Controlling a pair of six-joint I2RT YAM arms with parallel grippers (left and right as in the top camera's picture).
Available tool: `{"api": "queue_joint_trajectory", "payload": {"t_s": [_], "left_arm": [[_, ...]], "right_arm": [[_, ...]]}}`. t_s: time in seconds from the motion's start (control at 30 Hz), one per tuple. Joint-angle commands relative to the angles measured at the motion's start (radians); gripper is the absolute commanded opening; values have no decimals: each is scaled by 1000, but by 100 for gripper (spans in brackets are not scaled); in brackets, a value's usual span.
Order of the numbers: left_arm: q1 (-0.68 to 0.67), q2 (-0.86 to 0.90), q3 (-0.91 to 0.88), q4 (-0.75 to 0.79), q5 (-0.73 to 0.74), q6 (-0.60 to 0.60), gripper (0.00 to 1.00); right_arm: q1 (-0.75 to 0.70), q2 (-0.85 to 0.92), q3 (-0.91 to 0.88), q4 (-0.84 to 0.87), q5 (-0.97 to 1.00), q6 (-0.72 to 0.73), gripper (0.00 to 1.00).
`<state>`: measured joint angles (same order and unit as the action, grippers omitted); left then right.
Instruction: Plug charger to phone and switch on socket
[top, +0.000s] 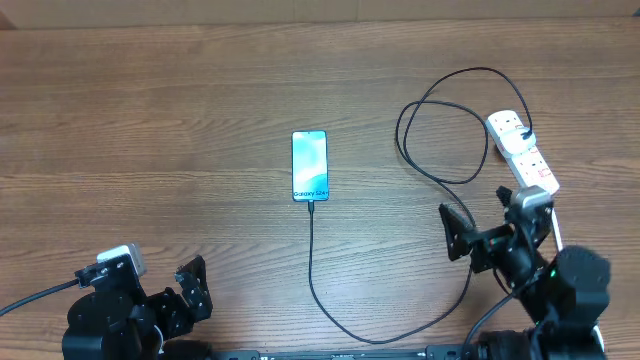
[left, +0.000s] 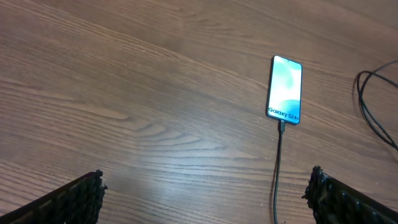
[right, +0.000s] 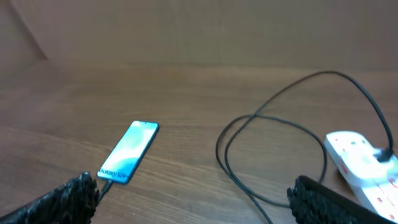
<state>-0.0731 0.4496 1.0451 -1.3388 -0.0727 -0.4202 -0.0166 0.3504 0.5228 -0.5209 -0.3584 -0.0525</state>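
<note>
Left wrist: phone (left: 285, 90) reads "Galaxy S24", charger (left: 277, 168) attached.

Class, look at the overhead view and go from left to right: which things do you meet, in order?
left arm's fingers → phone → power strip

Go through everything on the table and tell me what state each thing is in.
Charger cable: looped, connector in phone, plug in power strip.
Phone: screen lit.
Power strip: switch positions too small to tell.
Left gripper: open, empty.
Right gripper: open, empty.
</note>
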Motion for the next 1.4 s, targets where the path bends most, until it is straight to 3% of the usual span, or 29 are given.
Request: {"api": "queue_joint_trajectory", "payload": {"t_s": [0.0, 0.6, 1.13, 1.37], "left_arm": [[-6, -6, -3, 3, -13, -14, 100], [-6, -6, -3, 3, -13, -14, 99], [-6, -6, -3, 3, -13, -14, 100], [-6, -6, -3, 3, -13, -14, 100]], "right_arm": [[20, -80, -79, 68, 9, -8, 100], [51, -339, -304, 262, 77, -9, 100], [51, -348, -451, 564, 142, -8, 100], [51, -348, -462, 586, 161, -8, 100]]}}
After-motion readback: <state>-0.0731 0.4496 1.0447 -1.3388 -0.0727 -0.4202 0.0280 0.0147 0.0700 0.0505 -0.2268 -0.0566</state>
